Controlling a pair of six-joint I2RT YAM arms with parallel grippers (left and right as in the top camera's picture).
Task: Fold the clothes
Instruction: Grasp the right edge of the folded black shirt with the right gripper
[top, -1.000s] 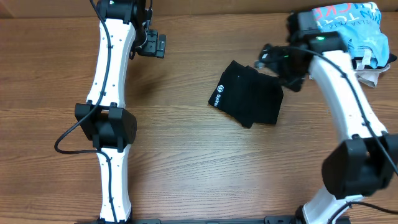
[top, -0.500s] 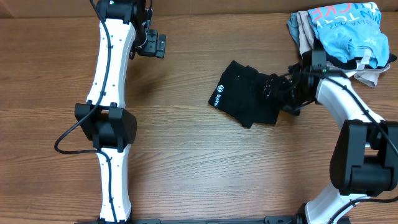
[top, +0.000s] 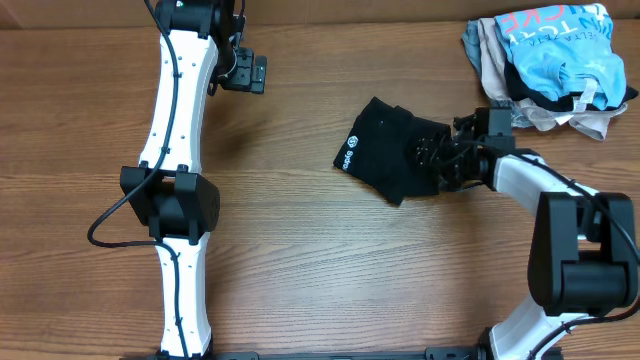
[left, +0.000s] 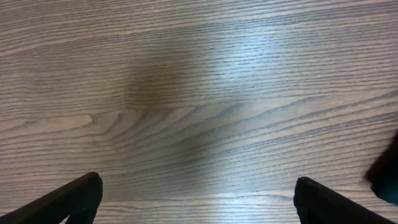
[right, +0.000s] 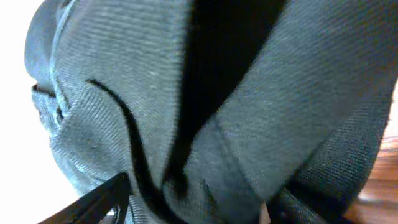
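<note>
The right gripper (top: 447, 160) lies low at the right-hand edge of the black T-shirt (top: 395, 155); its fingers (right: 109, 194) stand either side of a bunched fold, though I cannot tell whether they pinch it. The shirt is a folded bundle right of the table's middle; it sits askew, its slightly longer side running from far left to near right, and the white logo (top: 352, 155) edge faces the left arm. The left gripper (top: 243, 70) hangs spread wide over bare wood, well apart. The wooden table (top: 300, 260) carries a heap in its far right corner; a light blue printed shirt (top: 560, 45) tops beige and grey garments (top: 600, 120).
</note>
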